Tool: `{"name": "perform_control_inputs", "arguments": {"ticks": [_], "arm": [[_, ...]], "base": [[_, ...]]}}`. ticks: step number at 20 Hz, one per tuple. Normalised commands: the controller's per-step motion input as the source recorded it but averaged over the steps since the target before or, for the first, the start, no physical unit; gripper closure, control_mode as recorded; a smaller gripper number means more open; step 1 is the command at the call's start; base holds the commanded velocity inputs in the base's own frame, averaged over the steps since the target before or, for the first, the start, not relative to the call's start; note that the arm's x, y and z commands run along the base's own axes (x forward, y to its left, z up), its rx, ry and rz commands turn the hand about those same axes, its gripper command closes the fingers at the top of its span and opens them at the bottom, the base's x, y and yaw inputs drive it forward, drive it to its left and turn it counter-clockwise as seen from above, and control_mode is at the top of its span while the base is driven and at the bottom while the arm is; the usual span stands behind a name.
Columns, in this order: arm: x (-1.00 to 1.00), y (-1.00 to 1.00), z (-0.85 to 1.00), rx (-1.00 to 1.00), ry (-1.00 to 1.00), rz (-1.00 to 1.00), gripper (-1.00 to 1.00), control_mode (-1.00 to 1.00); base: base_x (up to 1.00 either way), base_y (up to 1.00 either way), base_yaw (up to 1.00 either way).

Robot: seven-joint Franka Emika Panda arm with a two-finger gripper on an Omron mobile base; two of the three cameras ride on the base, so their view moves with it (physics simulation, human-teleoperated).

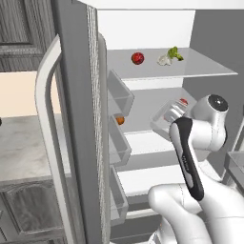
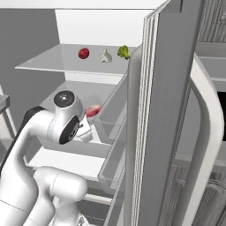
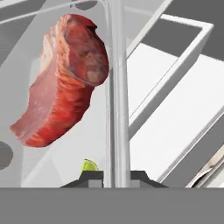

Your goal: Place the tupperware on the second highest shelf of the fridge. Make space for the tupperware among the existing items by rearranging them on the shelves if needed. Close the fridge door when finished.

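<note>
Gripper is pinched tight on the tub's wall, tub tilted over the front edge of the second shelf of the fridge; I'd level it, slide it in clear of the lip, then release. One tub, one orange piece at that shelf's left edge. Top shelf: one red fruit, one white bulb, one green.

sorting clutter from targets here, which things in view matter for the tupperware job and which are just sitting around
Part of the job:
tupperware, pinched by the shut gripper
second highest shelf
fridge, door open

Just lying about:
red fruit, white bulb, leafy green on the top shelf
wood-grain cabinets
counter
</note>
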Motion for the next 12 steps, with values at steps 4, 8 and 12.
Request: {"name": "perform_control_inputs", "arguments": {"ticks": [4, 8, 12], "arm": [[0.50, 0.00, 0.00, 0.18, -0.05, -0.16, 1.00, -1.00], [0.60, 0.00, 0.00, 0.17, 0.00, -0.05, 1.00, -1.00], [0.62, 0.01, -0.08, 0.03, 0.00, 0.00, 1.00, -1.00]], "base": [[0.00, 0.00, 0.00], [0.00, 0.00, 0.00], [0.00, 0.00, 0.00]]}}
